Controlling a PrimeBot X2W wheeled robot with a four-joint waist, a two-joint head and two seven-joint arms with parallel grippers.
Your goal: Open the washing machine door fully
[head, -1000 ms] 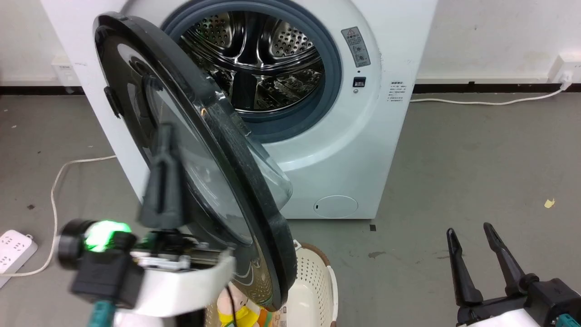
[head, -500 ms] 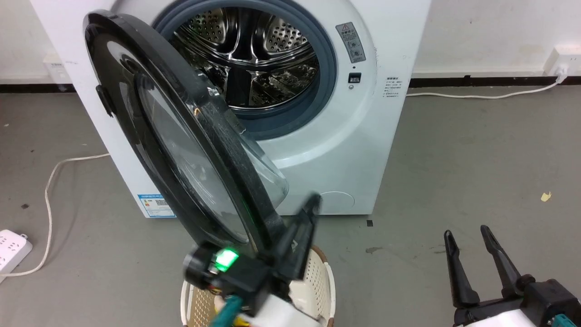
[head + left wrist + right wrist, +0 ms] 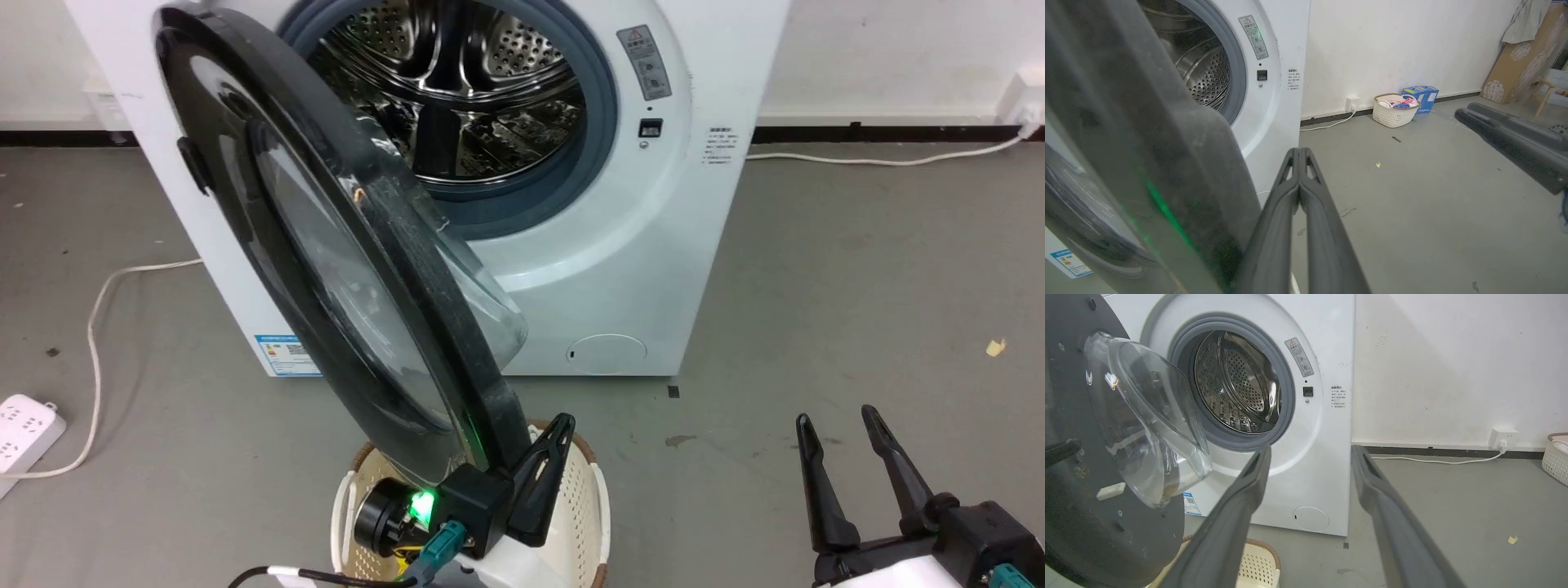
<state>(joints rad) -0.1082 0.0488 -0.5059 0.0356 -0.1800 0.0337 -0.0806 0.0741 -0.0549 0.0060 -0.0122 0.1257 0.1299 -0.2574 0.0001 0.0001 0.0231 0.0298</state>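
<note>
The washing machine door [image 3: 326,269], a glossy black disc with a clear glass bowl [image 3: 1147,428], stands swung out from its left-side hinge, almost edge-on to the head view. Behind it the steel drum [image 3: 465,90] is exposed. My left gripper [image 3: 559,426] is shut and empty, low down just right of the door's bottom rim, on its inner side. In the left wrist view its fingertips [image 3: 1299,153] are pressed together beside the door's dark edge [image 3: 1167,163]; whether they touch it is unclear. My right gripper [image 3: 837,420] rests open at the lower right, well clear of the door.
A cream laundry basket [image 3: 584,514] sits on the floor under the door's lower rim and my left wrist. A white power strip [image 3: 24,425] and cable [image 3: 98,310] lie at the left. Another basket [image 3: 1394,110] and a blue box [image 3: 1423,96] stand by the far wall.
My left gripper has swung from the door's outer left face, under its bottom rim, to the inner right side. The door's angle looks about the same. The head camera shifted slightly.
</note>
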